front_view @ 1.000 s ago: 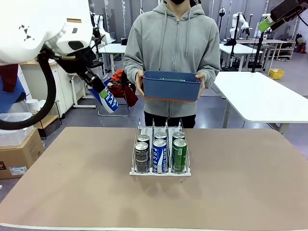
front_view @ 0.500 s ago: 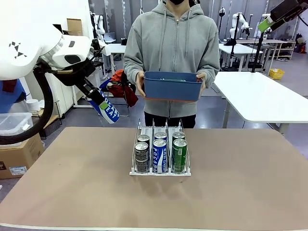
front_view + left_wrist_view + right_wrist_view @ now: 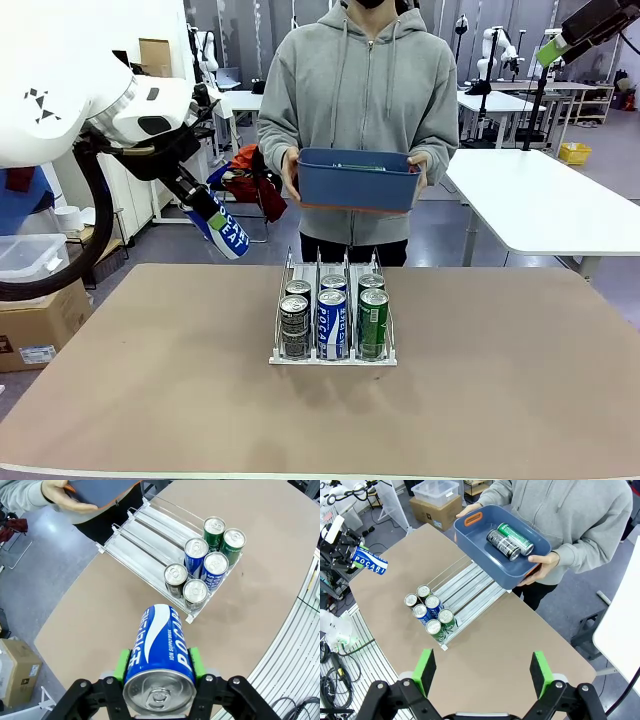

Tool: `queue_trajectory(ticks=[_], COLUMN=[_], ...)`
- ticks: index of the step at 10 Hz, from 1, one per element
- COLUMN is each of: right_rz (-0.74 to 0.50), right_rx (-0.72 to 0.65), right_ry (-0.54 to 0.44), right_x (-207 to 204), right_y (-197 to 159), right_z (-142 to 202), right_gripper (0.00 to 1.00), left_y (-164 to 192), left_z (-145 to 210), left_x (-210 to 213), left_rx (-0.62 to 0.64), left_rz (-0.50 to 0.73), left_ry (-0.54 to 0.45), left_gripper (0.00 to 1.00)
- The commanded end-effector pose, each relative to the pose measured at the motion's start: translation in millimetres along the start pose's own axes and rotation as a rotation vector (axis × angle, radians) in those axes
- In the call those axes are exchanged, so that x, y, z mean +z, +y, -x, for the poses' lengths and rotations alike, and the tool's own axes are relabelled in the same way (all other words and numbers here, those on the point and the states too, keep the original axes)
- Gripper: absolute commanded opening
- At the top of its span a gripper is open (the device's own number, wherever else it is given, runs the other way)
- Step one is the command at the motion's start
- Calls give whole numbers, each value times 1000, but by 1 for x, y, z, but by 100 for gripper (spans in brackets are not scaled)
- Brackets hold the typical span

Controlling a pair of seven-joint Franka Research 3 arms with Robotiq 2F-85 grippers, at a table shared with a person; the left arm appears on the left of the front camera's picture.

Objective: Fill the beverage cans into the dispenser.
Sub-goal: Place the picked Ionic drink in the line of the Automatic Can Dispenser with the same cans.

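My left gripper point(image 3: 213, 222) is shut on a blue can with white lettering point(image 3: 228, 233), held tilted in the air left of and above the table's far left edge. The same blue can point(image 3: 158, 647) lies between the green pads point(image 3: 121, 665) in the left wrist view. The clear three-lane dispenser point(image 3: 333, 355) stands mid-table with several cans in it: dark grey point(image 3: 294, 327), blue point(image 3: 331, 323) and green point(image 3: 373, 322) at the front. My right gripper point(image 3: 482, 672) hangs open high above the table, its jaws wide apart and bare.
A person at the far side holds a blue tub point(image 3: 357, 180) with both hands; in the right wrist view the tub point(image 3: 485, 560) holds a dark grey can point(image 3: 503, 544) and a green can point(image 3: 515, 538). A cardboard box point(image 3: 40, 320) stands off the table's left.
The left arm has swung slightly, carrying the blue can a little down and to the right; over the last half second it has barely moved. The right arm and the person have stayed still.
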State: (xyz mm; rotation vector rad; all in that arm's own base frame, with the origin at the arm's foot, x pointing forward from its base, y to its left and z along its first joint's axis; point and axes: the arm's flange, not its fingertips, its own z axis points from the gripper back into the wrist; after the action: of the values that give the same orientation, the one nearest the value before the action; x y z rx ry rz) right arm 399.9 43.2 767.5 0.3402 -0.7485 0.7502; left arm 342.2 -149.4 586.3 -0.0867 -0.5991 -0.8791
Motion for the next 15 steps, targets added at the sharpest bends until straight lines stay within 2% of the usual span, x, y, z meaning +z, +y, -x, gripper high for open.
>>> queue_trajectory(ticks=[1, 4, 6, 10, 13, 14, 15], right_rz=[4, 4, 4, 4, 4, 4, 4], right_rx=[-3, -3, -3, -3, -3, -3, -3], right_ry=[-8, -8, -8, -8, -8, -8, -8], right_x=[0, 0, 0, 0, 0, 0, 0], right_y=[0, 0, 0, 0, 0, 0, 0], right_z=[1, 1, 1, 1, 1, 1, 1], right_gripper=[100, 100, 100, 100, 100, 100, 100], left_y=[-25, -84, -122, -158, -164, -156, -169], left_z=[-1, 5, 12, 10, 5, 10, -7], left_x=[-4, -14, -23, -63, -88, -73, -86], left_rx=[67, -10, -51, -205, -264, -321, -231], left_rz=[13, 96, 78, 121, 152, 267, 143], left_ry=[-50, -100, -99, -98, -20, 98, -9], left_gripper=[57, 57, 57, 57, 57, 57, 57])
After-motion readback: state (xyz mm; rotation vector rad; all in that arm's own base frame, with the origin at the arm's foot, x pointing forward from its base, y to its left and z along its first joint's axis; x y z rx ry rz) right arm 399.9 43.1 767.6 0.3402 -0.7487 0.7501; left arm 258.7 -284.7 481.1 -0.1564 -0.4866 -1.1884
